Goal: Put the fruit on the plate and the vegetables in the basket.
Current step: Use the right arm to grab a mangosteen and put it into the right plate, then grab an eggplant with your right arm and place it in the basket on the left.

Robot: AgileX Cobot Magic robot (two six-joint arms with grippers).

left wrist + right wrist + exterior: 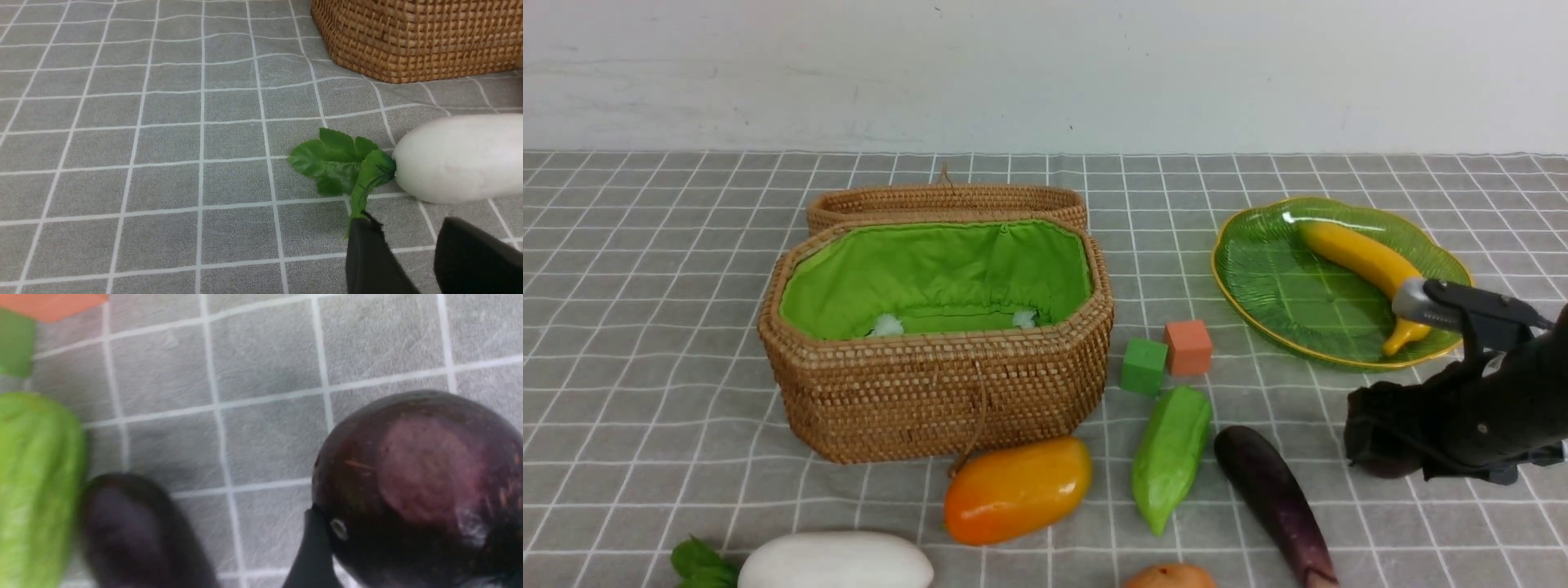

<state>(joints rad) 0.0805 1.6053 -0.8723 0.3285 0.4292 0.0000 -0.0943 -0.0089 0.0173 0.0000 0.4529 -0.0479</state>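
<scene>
The right gripper (1376, 433) sits low over the grey checked cloth (645, 367) at the near right, its jaws straddling the plum (416, 486). One dark finger (312, 551) lies against the plum's side; the other side is hidden, so I cannot tell whether the fruit is truly clamped. The left gripper (425, 265) hangs with its jaws apart and nothing between them, just beside the green leaves of the radish (837, 562) at the near left. The banana (1364, 261) lies on the plate (1274, 286) at the far right. The mango (1017, 488) rests on the cloth right in front of the basket (931, 392), whose lid stands open. To the right of the mango lie the gourd (1172, 457) and then the eggplant (1274, 490), side by side, with the potato (1168, 576) nearest of all. A green cube (1143, 366) and an orange cube (1188, 347) touch each other between basket and plate.
</scene>
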